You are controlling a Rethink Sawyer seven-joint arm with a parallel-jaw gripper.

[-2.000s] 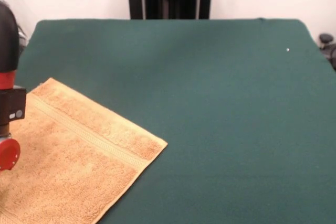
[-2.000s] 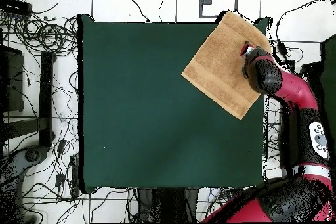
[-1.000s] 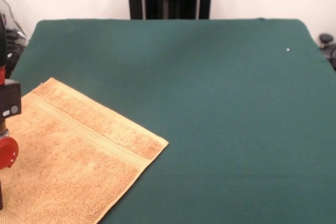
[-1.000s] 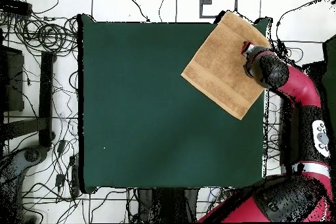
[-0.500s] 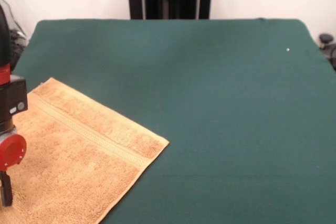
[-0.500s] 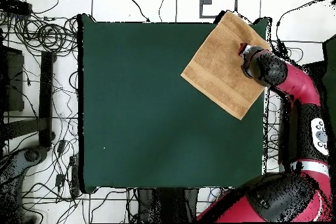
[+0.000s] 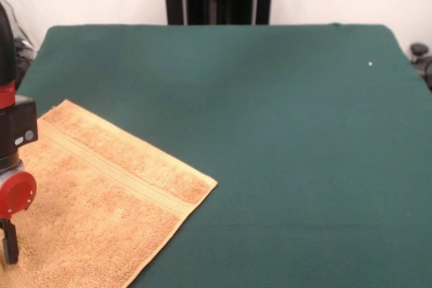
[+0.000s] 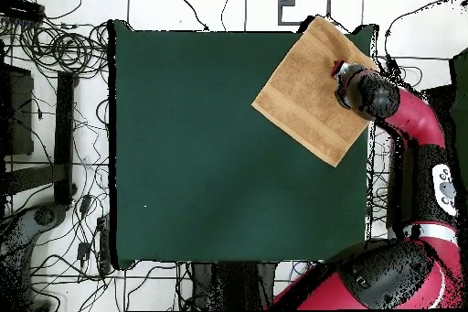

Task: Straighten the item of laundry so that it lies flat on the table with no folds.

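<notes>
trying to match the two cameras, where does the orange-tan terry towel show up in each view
Front view: the orange-tan terry-cloth towel lies at the lower left, running off the picture's left and bottom edges.
Overhead view: the towel lies at the upper right, on the dark green felt-covered table's corner.
Shared landmark: the red and black gripper, over the towel in both.

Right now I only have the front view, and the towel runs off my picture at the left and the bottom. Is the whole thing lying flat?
Observer: From overhead the towel shows whole, a tilted square with no fold that I can see.
Operator: Is all of it on the table?
Observer: No. One corner pokes past the edge of the table, at the top of the overhead picture.
Operator: Where is the gripper over it?
Observer: The gripper is above the part of the towel nearest the table's side edge, where the arm reaches in.
</notes>
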